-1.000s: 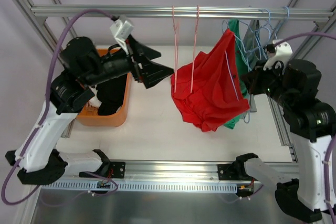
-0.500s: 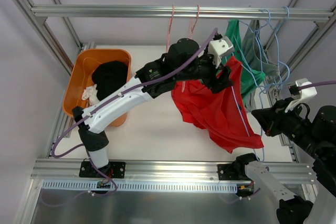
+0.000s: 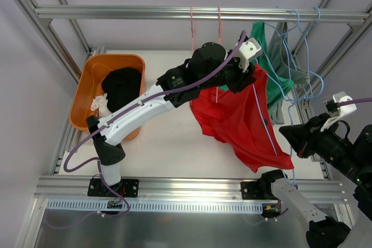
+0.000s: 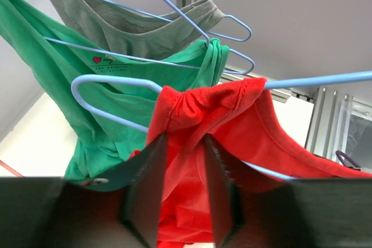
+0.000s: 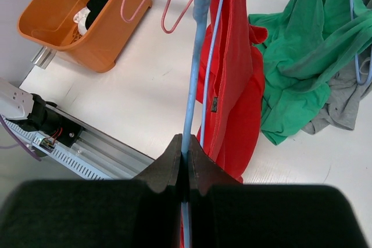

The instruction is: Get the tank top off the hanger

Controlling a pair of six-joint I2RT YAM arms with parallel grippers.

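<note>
The left jaws have swung over from the orange bin (image 3: pixel 113 58) and, wide a second ago, have narrowed to nearly shut around the bunched shoulder of the red tank top (image 4: pixel 232 114), so the strip-off grasp is under way. Fabric fills the gap between them, though I cannot tell if they bite yet. The right jaws are clamped on the blue hanger (image 5: pixel 193 68), with the top draped just beside them

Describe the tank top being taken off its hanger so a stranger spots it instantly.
Find the overhead metal rail across the frame; garments hang bunched at its right end. The red tank top on a blue hanger is leftmost, and it is the only red one beside the green top and grey top.
</note>
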